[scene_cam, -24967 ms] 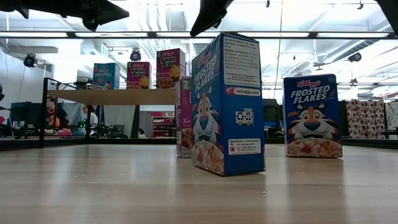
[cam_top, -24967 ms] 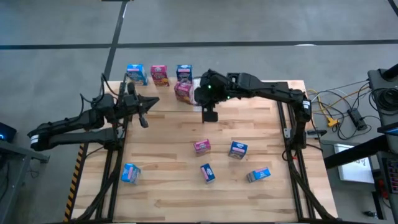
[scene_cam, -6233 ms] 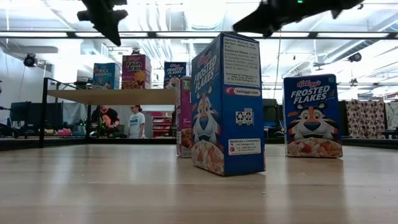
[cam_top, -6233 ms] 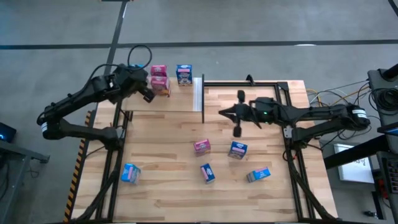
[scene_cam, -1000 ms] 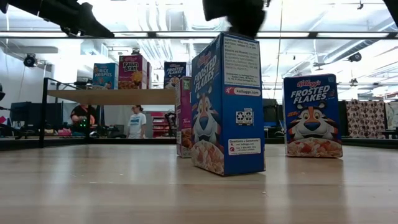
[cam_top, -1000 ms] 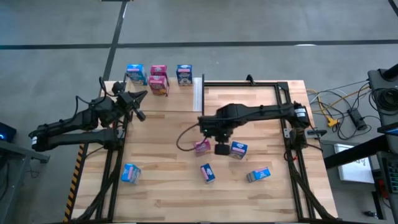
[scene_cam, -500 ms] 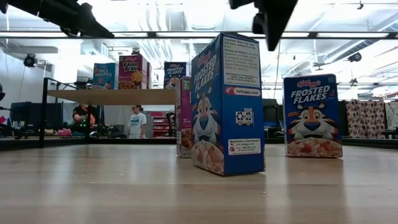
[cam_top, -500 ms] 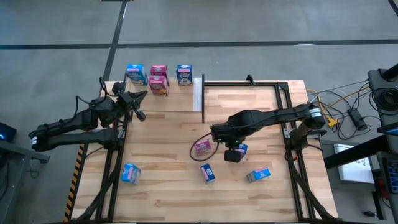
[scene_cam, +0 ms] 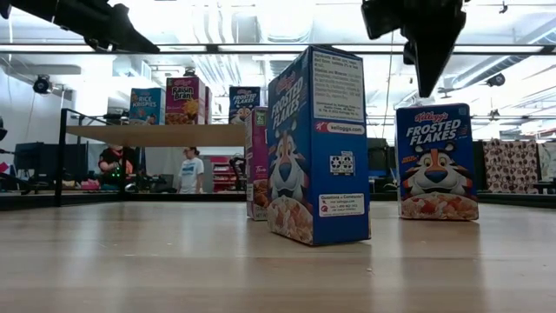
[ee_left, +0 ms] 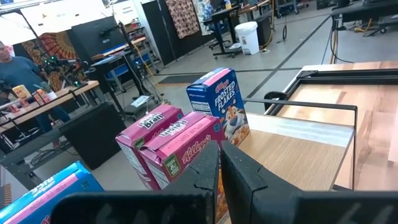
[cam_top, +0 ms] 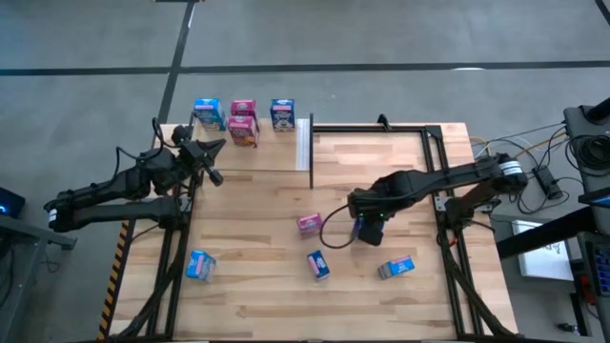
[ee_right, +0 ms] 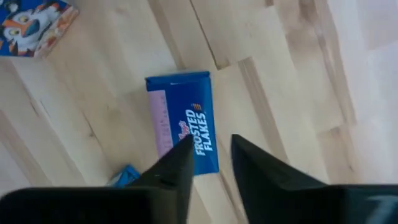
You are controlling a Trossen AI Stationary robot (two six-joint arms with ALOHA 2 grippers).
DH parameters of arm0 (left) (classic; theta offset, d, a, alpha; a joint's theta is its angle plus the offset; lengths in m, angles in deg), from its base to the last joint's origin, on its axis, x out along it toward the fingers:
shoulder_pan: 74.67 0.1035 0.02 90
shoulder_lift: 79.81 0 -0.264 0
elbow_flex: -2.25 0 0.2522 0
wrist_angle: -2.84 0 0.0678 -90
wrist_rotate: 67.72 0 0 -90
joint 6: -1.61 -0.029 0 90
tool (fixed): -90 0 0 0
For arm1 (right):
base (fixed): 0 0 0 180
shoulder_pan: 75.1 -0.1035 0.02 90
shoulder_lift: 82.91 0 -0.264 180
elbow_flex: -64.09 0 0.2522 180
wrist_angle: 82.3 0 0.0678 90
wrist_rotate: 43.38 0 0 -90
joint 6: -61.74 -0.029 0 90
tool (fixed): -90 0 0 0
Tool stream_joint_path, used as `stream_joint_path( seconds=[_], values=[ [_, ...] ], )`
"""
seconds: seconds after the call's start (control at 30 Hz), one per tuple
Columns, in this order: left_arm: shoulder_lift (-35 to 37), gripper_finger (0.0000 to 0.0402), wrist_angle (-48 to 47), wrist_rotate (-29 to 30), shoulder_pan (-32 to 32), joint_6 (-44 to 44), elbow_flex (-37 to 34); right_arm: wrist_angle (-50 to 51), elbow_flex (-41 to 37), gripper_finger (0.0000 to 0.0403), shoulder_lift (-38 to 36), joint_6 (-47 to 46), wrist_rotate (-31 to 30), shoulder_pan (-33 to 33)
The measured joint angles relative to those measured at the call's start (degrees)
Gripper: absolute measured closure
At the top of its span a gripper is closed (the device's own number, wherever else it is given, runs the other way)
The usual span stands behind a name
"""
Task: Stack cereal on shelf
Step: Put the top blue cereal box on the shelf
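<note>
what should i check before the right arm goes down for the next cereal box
1. Right gripper over a box: ok, it hangs above an upright blue Frosted Flakes box.
2. Fingers parted: ok, a gap shows between them, though whether it spans the box cannot tell.
3. Neighbours clear: ok, the pink box stands apart.
4. Shelf has room: ok, four boxes sit at its far edge and bare wood remains.
5. Left gripper out of the way: ok, shut, beside the shelf.
6. Cable looping under the right arm: cannot tell if it will snag.
</note>
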Motion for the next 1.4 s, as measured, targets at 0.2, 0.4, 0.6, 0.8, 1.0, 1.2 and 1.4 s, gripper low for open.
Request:
stream_joint_path(
  seconds=[0.2,0.4,0.6,0.8,1.0,1.2,1.4],
  values=[
    [0.0,0.0401,0.1,0.0,0.0,0.0,0.0,-4.4,-3.8,0.0199,-0.9,0.3,0.0,-1.6],
    [0.0,0.0401,0.1,0.0,0.0,0.0,0.0,-6.1,-4.2,0.0124,-0.7,3.4,0.0,-3.7],
    [0.0,0.0401,0.1,0.0,0.0,0.0,0.0,-6.1,-4.2,0.0102,-0.2,3.4,-2.1,-3.8],
    [0.0,0.0401,0.1,0.0,0.0,0.0,0.0,-6.6,-4.2,0.0114,2.2,4.3,-2.4,-3.8],
    [0.0,0.0401,0.1,0.0,0.0,0.0,0.0,-6.6,-4.3,0.0128,4.1,4.9,-2.4,-3.8],
    [0.0,0.0401,0.1,0.0,0.0,0.0,0.0,-6.6,-4.3,0.0129,4.6,4.6,-2.4,-3.8],
    [0.0,0.0401,0.1,0.0,0.0,0.0,0.0,-6.6,-4.3,0.0144,4.7,4.4,-2.4,-3.8]
  ],
)
